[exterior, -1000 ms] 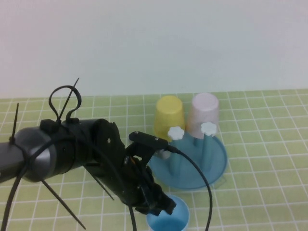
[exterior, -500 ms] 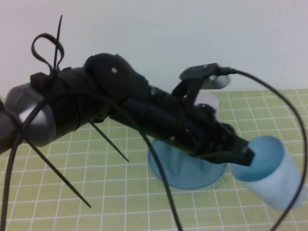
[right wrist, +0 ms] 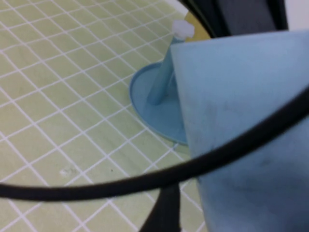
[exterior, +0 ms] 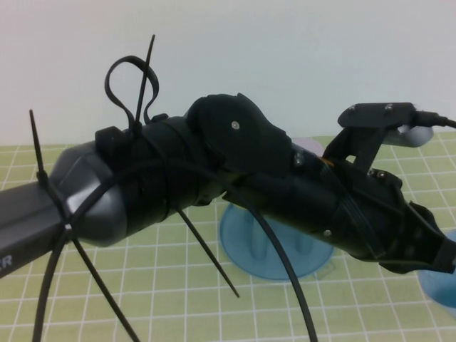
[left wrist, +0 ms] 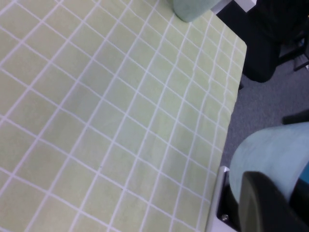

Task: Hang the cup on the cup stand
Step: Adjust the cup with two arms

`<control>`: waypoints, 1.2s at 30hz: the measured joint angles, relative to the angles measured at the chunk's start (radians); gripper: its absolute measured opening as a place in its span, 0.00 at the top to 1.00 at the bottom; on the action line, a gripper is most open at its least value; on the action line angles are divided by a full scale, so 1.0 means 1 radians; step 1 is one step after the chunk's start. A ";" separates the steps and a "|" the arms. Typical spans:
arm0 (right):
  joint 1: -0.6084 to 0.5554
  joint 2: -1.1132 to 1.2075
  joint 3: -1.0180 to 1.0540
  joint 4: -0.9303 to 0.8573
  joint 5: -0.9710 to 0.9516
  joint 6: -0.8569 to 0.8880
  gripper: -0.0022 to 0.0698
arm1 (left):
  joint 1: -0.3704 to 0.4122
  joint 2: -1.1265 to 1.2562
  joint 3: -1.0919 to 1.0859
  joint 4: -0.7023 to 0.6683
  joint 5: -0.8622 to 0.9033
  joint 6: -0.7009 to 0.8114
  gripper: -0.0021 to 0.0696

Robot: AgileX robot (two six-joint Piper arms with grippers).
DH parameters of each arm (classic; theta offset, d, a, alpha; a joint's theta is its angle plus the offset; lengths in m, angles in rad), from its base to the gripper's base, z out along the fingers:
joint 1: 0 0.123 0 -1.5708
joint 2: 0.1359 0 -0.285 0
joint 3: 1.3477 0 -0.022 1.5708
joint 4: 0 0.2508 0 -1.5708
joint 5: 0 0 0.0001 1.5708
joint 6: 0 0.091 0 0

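The counter (exterior: 178, 285) is partly hidden in the high view, because the left arm (exterior: 214, 178) reaches from the left edge across to the far right and blocks the middle of the scene. That is your first hazard: most of the cup stand (exterior: 235, 239) sits under the forearm, so you can't judge alignment from above.

The cup (exterior: 440, 288) is off the counter at the right edge of the high view, right of the stand and nearer than its dish. In the left wrist view it (left wrist: 275, 154) hangs out beyond the counter's right edge, over the floor. If it slips here, it probably won't land on the counter.

The left claw (exterior: 427, 249) is clamped on the cup, with one black finger (left wrist: 265, 203) pressed against its wall. The cup is smooth, tapered and has no handle, so a quick wrist turn could twist it loose.

The right wrist view shows one upright post (right wrist: 161, 82) with its white knob (right wrist: 184, 29), and the cup (right wrist: 241, 111) close beside it. If you come in too low, the rim could hit the knob and tip the stand.

A black cable (right wrist: 145, 183) loops through the same space and could snag a post.

The right claw is open. Its camera looks at the stand from the near side.
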 joint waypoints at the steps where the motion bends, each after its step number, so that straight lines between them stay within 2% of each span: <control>1: 0.000 0.012 0.000 0.000 0.000 -0.002 0.01 | -0.002 0.000 0.000 -0.001 0.000 0.000 0.95; 7: 0.000 0.069 -0.001 0.010 0.004 -0.050 0.01 | -0.008 0.002 0.000 -0.015 0.004 -0.001 0.95; 15: 0.000 0.085 -0.001 0.035 -0.004 -0.093 0.17 | -0.008 0.004 0.000 -0.011 0.008 0.010 0.95; 21: 0.000 0.085 -0.001 0.035 -0.004 -0.099 0.21 | -0.008 0.004 0.000 -0.005 0.008 0.042 0.93; 23: 0.000 0.085 -0.001 0.042 0.003 -0.099 0.21 | -0.008 0.004 0.000 -0.001 0.018 0.071 0.85; 27: 0.000 0.085 -0.001 0.053 0.014 -0.102 0.21 | 0.003 -0.018 -0.006 0.033 0.058 0.078 0.52; 29: 0.000 0.085 -0.001 0.053 0.014 -0.104 0.21 | 0.021 -0.028 -0.033 0.076 0.100 0.078 0.41; 31: 0.000 0.089 -0.001 0.050 0.014 -0.104 0.21 | 0.038 -0.030 -0.083 0.117 0.162 0.046 0.35; 36: 0.000 0.116 -0.001 0.028 0.007 -0.097 0.21 | 0.018 -0.030 -0.193 0.186 0.288 -0.002 0.32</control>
